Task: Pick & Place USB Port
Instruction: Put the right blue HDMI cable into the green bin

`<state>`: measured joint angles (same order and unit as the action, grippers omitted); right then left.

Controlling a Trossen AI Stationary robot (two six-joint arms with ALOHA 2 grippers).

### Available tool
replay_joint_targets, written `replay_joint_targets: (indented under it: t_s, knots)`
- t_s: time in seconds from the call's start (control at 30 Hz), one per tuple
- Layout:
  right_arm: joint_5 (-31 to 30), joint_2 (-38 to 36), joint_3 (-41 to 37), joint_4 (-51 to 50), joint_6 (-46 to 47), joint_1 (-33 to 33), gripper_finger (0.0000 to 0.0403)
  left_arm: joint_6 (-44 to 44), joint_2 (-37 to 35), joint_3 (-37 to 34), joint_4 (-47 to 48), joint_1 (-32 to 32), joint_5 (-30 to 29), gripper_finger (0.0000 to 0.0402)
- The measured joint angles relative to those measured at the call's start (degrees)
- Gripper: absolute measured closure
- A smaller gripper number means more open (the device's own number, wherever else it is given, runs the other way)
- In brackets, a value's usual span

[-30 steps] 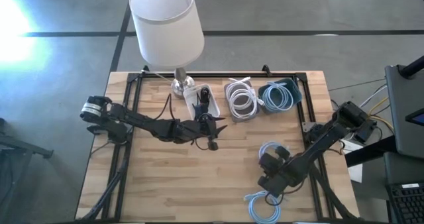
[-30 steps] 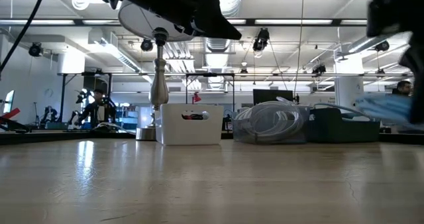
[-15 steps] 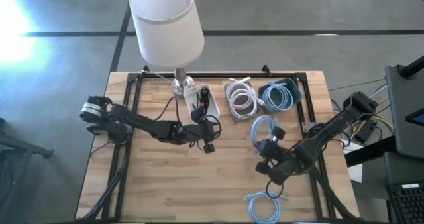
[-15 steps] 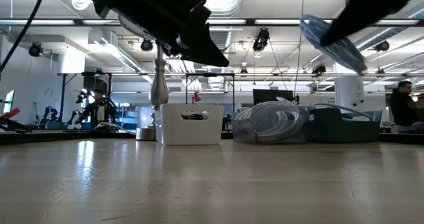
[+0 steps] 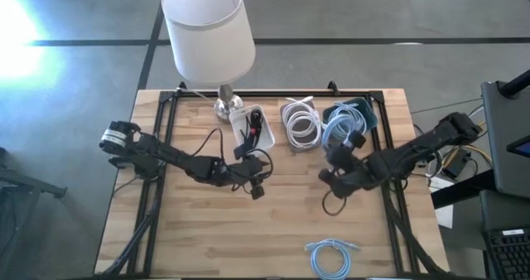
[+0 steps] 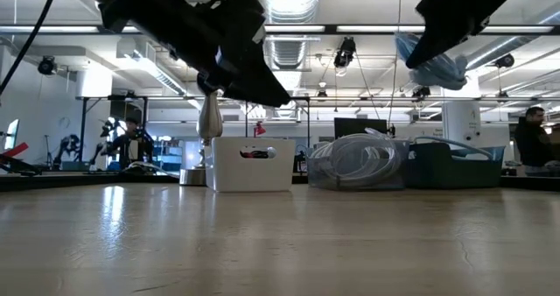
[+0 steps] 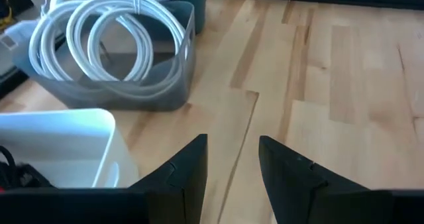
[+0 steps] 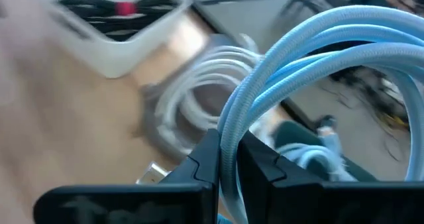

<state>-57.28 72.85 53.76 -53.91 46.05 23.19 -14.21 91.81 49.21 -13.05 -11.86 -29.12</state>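
Note:
A coiled light-blue cable (image 5: 333, 131) hangs in the air from my right gripper (image 5: 338, 154), which is shut on it beside the teal bin (image 5: 364, 114), itself holding more blue cable. In the low view the coil (image 6: 435, 64) hangs well above the table. A second light-blue coil (image 5: 331, 251) lies flat near the table's near edge. My left gripper (image 5: 253, 186) is open and empty, hovering near the white bin (image 5: 248, 127) of black cables. Its wrist view shows the fingers apart (image 7: 232, 161) over bare wood. My right gripper pinches several strands of the blue coil's loop (image 8: 233, 121) between its two fingers. The strands run through the fingers and arch away past them. The coil is lifted clear of the table.
A grey bin (image 5: 300, 124) with white coiled cables (image 7: 112, 38) stands between the white and teal bins along the far side. A lamp with a white shade (image 5: 207, 27) stands at the far edge behind the white bin. Bare wood lies in the table's middle and near left.
My right gripper has carried the blue coil from the table's near right part up and toward the far edge, to beside the teal bin. My left gripper has drawn back a little toward the near edge, away from the white bin.

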Motion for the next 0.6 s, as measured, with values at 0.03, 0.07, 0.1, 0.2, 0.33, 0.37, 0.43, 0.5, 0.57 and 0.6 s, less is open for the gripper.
replay_joint_targets:
  t_s: [0.03,0.07,0.1,0.2,0.33,0.37,0.43,0.5,0.57,0.6]
  knots:
    - [-0.50,-0.27,-0.29,-0.10,-0.06,-1.33,0.0374,-0.63,0.00,-0.10,-0.03,-0.13,0.01,0.0262]
    - [-1.13,-0.51,-0.53,-0.06,-0.06,-2.66,0.0374,-1.12,0.00,-0.14,0.00,-0.26,0.00,0.0262]
    - [-1.57,-0.69,-0.70,-0.14,-0.05,-4.08,0.0374,-1.45,0.00,-0.17,-0.05,-0.37,-0.01,0.0262]
    - [-1.65,-0.80,-0.77,-0.16,-0.03,-8.27,0.0374,-2.38,0.00,-0.17,-0.14,-0.78,-0.02,0.0262]
    - [-1.50,-0.49,-0.77,-0.17,0.00,-13.80,0.0374,-2.75,0.00,-0.17,-0.21,-1.24,-0.02,0.0262]
    - [-1.44,-0.47,-0.79,-0.13,0.00,-15.16,0.0374,-3.04,0.00,-0.17,-0.21,-1.37,-0.02,0.0262]
    - [-1.09,-0.45,-0.98,-0.18,0.29,-17.70,0.0374,-3.83,0.00,-0.17,-0.19,-1.60,-0.02,0.0262]
    - [0.92,-0.45,-1.07,-0.11,0.73,-20.36,0.0374,-4.34,0.00,-0.17,-0.19,-1.80,-0.04,0.0262]
    - [5.86,-0.45,-1.15,0.01,0.73,-23.25,0.0374,-4.59,0.00,-0.17,-0.19,-2.03,-0.04,0.0262]
    - [9.19,-0.45,-1.25,0.16,0.75,-24.77,0.0374,-4.90,0.00,-0.17,-0.19,-2.14,-0.04,0.0262]
